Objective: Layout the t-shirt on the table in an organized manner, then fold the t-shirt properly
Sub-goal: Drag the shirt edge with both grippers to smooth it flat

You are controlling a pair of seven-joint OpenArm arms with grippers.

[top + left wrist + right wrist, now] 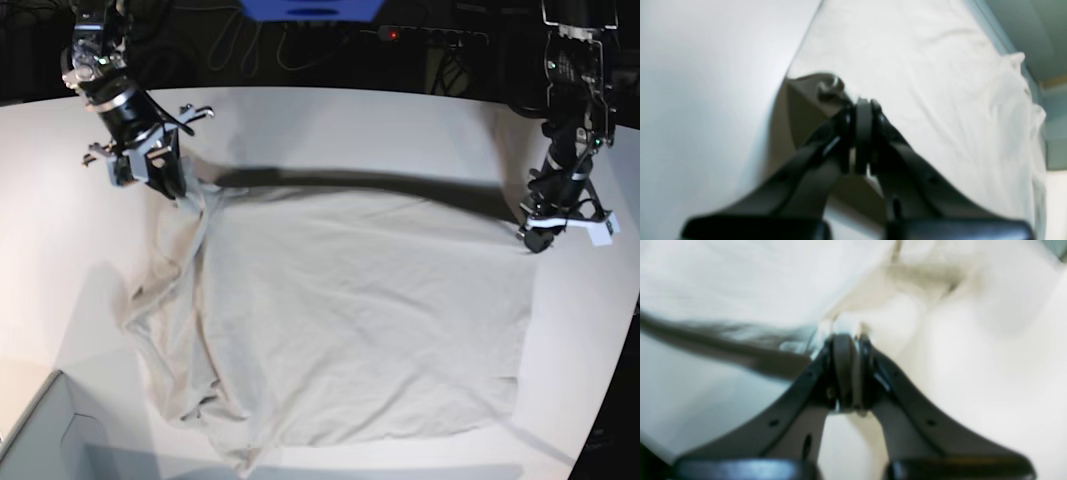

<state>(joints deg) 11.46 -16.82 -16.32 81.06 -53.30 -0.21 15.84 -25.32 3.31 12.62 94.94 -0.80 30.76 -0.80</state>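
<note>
The light grey-beige t-shirt [360, 310] lies spread over the white table [350, 120], smooth on the base view's right and bunched in folds on its left. My right gripper [183, 190] is shut on the shirt's far left corner; in the right wrist view the fingers [848, 340] pinch pale cloth [940, 340]. My left gripper [535, 238] is shut at the shirt's far right corner; in the left wrist view its closed tips [863, 108] sit at the raised edge of the shirt [923, 83], with shadow under it. Both wrist views are blurred.
A pale grey box corner [40, 430] sits at the near left. A blue object [310, 8] and dark cables run behind the table's far edge. Bare table [706, 83] shows beside the shirt in the left wrist view.
</note>
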